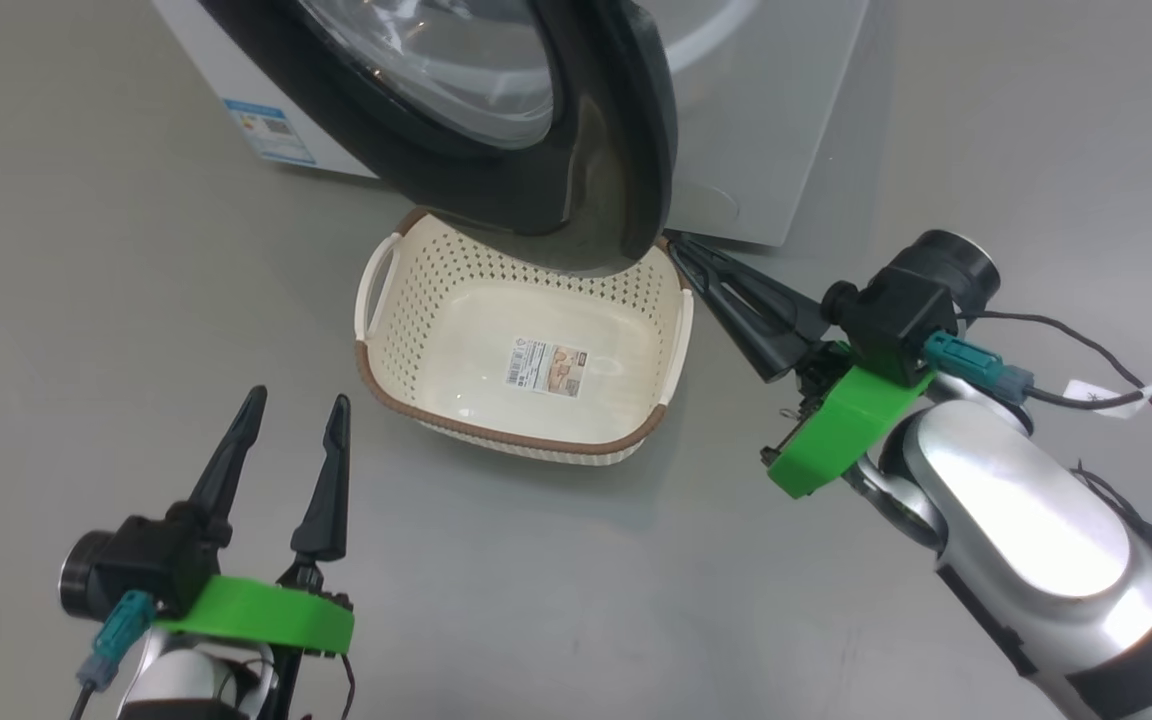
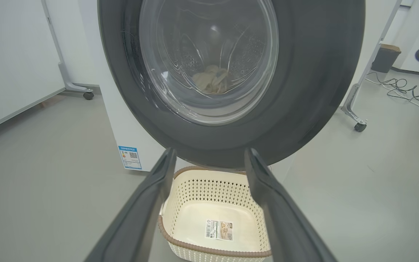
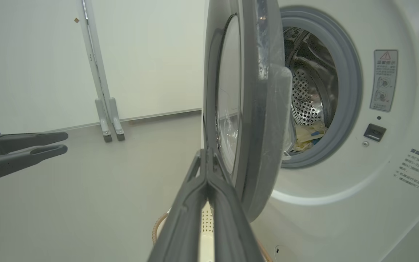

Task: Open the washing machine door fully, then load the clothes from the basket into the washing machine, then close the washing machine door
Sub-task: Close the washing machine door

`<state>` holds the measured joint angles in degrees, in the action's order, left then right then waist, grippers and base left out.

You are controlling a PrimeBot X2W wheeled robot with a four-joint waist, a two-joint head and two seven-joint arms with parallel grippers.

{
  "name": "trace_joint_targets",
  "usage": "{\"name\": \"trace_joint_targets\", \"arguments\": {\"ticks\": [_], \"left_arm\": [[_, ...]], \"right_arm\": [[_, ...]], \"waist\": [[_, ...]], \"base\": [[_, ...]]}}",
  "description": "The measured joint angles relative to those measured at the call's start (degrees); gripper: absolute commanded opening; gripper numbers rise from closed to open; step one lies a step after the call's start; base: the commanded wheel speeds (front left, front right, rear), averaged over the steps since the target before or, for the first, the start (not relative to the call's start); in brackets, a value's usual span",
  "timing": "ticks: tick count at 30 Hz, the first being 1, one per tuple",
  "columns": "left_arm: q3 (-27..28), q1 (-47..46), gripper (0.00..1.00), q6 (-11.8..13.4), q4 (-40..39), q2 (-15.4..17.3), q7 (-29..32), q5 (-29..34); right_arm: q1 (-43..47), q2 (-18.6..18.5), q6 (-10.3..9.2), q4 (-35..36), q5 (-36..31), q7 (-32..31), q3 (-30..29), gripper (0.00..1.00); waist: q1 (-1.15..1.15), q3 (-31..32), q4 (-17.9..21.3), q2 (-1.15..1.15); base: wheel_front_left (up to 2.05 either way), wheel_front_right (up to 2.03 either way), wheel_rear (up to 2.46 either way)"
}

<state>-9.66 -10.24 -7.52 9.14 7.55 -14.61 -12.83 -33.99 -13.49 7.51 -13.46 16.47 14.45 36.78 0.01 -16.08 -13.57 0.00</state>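
door [image 3: 264, 120] stands half open over the empty basket [image 1: 476, 340], clothes [image 3: 309, 136] in the drum [image 3: 304, 98]. stiff, hinged, glossy rim, so i'd push its outer face. right gripper [image 3: 206, 154] pressed together, left gripper [image 1: 298, 400] spread.

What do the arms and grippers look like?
The left gripper and right gripper each have two long dark tapered fingers, a bright green mount, black wrist camera and teal connector. The right forearm is glossy silver with black cables.

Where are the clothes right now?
The clothes lie low inside the drum, seen in the right wrist view past the open door, above the basket on the floor.
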Motion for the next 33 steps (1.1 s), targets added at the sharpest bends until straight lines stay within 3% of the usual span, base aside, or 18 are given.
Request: {"name": "trace_joint_targets", "arguments": {"ticks": [14, 33], "left_arm": [[-1.7, -1.9, 1.00, 0.0, 0.2, -2.1, 0.0, -0.4], [-2.0, -2.8, 1.00, 0.0, 0.5, -3.9, 0.0, -1.0]], "right_arm": [[-7.6, -1.1, 0.00, -6.8, 0.7, 0.0, 1.1, 0.00], [-8.9, -4.0, 0.00, -10.1, 1.3, 0.0, -1.2, 0.00]], "waist": [[0.00, -4.8, -7.4, 0.00], [-0.01, -6.7, -10.9, 0.00]], "base": [[0.00, 0.00, 0.00], [0.00, 0.00, 0.00]]}}
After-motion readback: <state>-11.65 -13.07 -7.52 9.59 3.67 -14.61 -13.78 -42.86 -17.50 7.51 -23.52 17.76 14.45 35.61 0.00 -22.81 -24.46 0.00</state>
